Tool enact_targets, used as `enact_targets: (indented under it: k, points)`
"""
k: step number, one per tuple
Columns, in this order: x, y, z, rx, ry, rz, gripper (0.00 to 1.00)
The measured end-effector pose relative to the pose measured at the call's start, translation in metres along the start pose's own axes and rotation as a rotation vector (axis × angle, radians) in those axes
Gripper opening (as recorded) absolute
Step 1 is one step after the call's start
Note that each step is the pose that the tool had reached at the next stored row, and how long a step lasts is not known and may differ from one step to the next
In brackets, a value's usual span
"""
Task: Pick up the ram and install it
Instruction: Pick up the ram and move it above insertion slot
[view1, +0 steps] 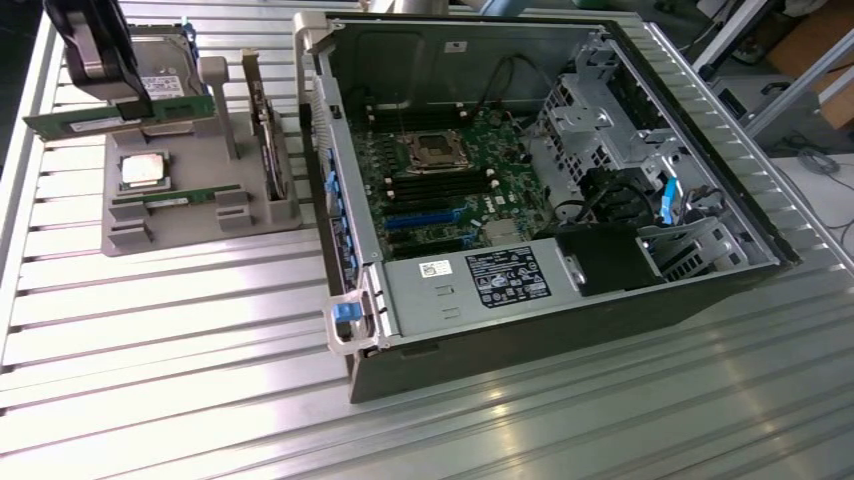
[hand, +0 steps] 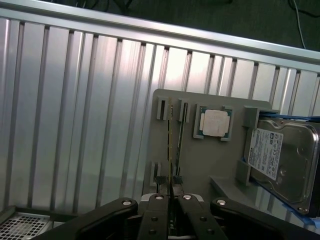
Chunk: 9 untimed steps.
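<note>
One ram (view1: 80, 124): we hold it tight in the end effector (hand: 172, 194), w/ long side sticking out both ways.

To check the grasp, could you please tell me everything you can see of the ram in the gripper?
The ram is a long, thin green circuit board with a pale label on its face. It stands on its long edge, roughly level, over the grey holder; whether it touches the holder I cannot tell. The gripper is shut on it near its middle, one finger against each face. From the wrist it is seen edge-on, as a thin line.
</note>
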<state>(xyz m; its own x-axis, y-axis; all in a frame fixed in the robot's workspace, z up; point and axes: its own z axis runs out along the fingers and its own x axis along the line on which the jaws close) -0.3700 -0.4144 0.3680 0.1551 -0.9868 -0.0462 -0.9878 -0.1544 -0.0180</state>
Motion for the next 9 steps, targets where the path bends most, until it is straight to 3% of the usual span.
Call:
enact_targets:
  k: [9]
  points:
    - [0.0003,0.0000,-0.0055,0.0000,0.0000,0.000,0.13]
